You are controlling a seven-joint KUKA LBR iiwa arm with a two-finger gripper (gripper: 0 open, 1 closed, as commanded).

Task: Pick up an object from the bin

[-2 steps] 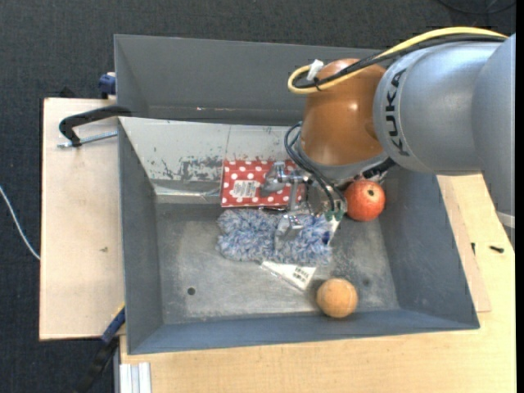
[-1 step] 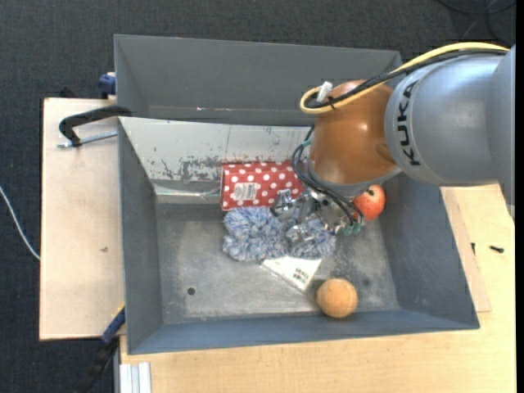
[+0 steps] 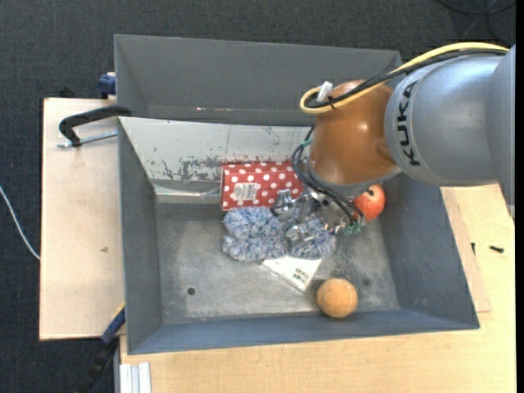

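Observation:
My gripper [image 3: 304, 219] is low in the middle of the bin, its metal fingers down on the right part of a blue-and-white knitted cloth [image 3: 250, 232]. A white paper tag [image 3: 292, 272] lies at the cloth's lower right edge. Just behind the cloth lies a red packet with white dots [image 3: 258, 182], touching the gripper's left side. A small red-orange ball [image 3: 372, 202] peeks out right of the gripper. A tan round ball [image 3: 336, 296] rests near the front wall. Whether anything is between the fingers is hidden.
The arm with its orange cover hangs over the back right part of the bin, hiding the floor below it. Bare grey floor shows on the left half and along the front left.

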